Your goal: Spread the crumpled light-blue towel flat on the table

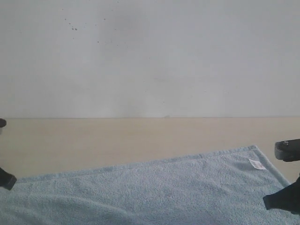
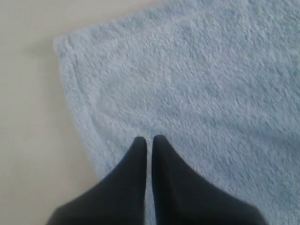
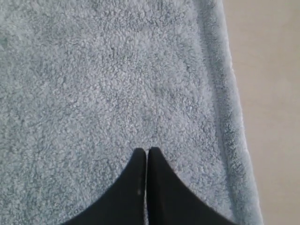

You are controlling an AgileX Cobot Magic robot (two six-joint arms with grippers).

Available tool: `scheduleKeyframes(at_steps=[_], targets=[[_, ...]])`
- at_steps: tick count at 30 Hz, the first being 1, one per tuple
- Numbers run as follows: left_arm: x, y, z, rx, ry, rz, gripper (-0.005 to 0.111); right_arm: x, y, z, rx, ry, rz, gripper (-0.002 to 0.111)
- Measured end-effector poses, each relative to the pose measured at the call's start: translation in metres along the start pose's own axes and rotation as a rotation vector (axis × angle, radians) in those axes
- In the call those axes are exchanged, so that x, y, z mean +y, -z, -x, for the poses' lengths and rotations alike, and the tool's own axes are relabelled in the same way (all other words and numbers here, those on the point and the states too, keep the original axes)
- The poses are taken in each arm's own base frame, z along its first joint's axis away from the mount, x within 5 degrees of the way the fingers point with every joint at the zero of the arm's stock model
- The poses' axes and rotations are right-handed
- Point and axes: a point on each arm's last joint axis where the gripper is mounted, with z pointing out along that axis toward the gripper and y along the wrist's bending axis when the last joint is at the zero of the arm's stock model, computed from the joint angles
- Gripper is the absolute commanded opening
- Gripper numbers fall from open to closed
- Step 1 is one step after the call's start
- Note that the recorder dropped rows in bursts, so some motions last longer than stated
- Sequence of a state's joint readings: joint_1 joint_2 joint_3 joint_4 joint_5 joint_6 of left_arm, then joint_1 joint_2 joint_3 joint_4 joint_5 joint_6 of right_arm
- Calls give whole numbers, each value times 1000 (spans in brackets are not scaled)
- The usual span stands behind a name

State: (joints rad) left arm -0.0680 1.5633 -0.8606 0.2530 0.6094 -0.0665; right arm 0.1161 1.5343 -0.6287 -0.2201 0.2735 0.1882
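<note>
The light-blue towel (image 1: 154, 187) lies flat and spread across the near part of the beige table (image 1: 117, 138), its hemmed far edge running slanted and its white tag (image 1: 256, 163) near the far right corner. My left gripper (image 2: 149, 139) hovers over the towel (image 2: 197, 84) near its left corner, jaws shut with nothing between them. The right gripper (image 3: 147, 151) is over the towel (image 3: 103, 79) close to its right hem, jaws shut and empty. In the exterior view only dark bits of the left arm (image 1: 6, 178) and right arm (image 1: 285, 197) show at the edges.
A white-grey wall (image 1: 150, 56) rises behind the table's far edge. Bare table shows beyond the towel's far hem, and beside its left corner (image 2: 28, 117) and right hem (image 3: 272, 93).
</note>
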Motion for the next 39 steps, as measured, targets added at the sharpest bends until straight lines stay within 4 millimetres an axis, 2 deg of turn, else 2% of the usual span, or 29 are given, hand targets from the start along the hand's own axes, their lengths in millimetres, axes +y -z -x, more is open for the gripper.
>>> scheduleKeyframes(at_steps=[5, 8, 15, 25, 31, 39], targets=[[-4, 16, -22, -32, 20, -33, 4, 1, 0, 5, -52, 5, 10, 0], [-6, 24, -31, -50, 40, -45, 4, 2, -4, 16, -94, 17, 17, 0], [-11, 30, -47, -52, 53, -84, 4, 2, -34, 69, -119, 29, 11, 0], [-12, 32, -43, -106, 57, -105, 4, 1, -79, 128, -100, 83, -13, 0], [-12, 32, -41, -127, 57, -107, 4, 1, -102, 140, -72, 98, -19, 0], [-12, 32, -37, -165, 57, -103, 4, 2, -128, 145, -33, 121, -23, 0]])
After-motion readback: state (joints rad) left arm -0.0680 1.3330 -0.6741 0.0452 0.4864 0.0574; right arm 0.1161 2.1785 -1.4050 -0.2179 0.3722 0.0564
